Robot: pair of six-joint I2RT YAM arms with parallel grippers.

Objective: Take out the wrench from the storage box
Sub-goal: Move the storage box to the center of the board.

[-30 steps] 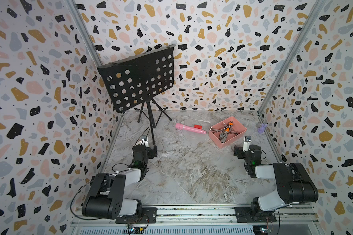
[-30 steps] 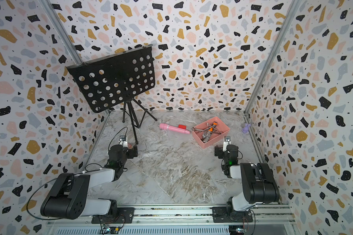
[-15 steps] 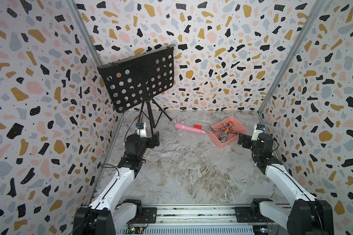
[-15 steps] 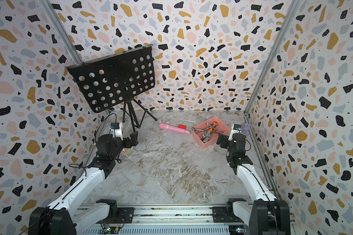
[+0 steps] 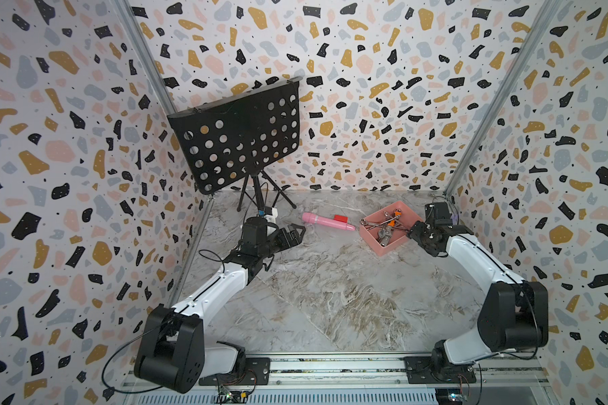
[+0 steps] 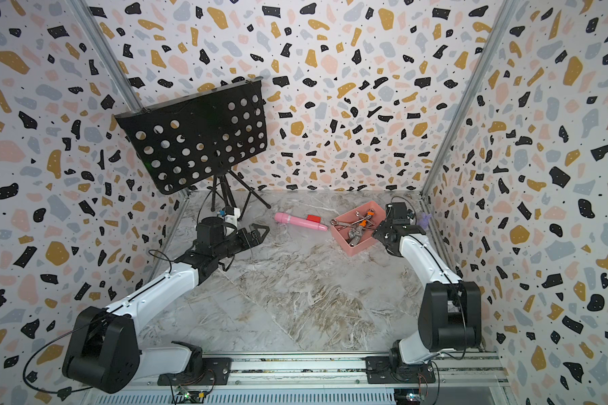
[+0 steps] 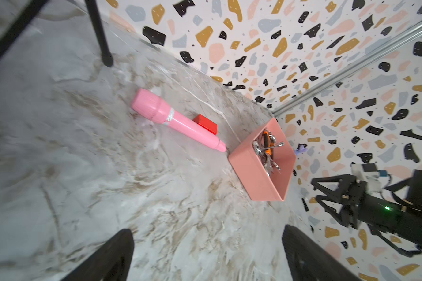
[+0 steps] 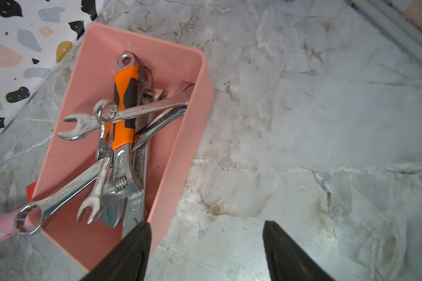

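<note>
The storage box [image 5: 371, 242] [image 6: 343, 243] is a salmon-pink tray at the back right of the marble floor. Several wrenches lie piled in it: an orange-handled adjustable wrench [image 8: 123, 114] and silver spanners [image 8: 141, 109], one sticking out over the rim. My right gripper [image 5: 416, 231] [image 8: 206, 225] hovers at the box's right side, open and empty. One of its fingers [image 8: 132, 248] is over the box's near wall [image 8: 188, 136], the other over bare floor. My left gripper [image 5: 293, 233] [image 7: 207, 230] is open above the floor, well left of the box [image 7: 249, 175].
A pink cylindrical stick [image 5: 327, 221] and a small red block [image 5: 340, 218] lie just left of the box. A black perforated music stand [image 5: 239, 140] on a tripod stands at the back left. Patterned walls close in on three sides.
Both arms have unfolded and reached forward from near the front rail. The right gripper has come up beside the box and its jaws have narrowed somewhat. The left gripper has moved towards the middle.
</note>
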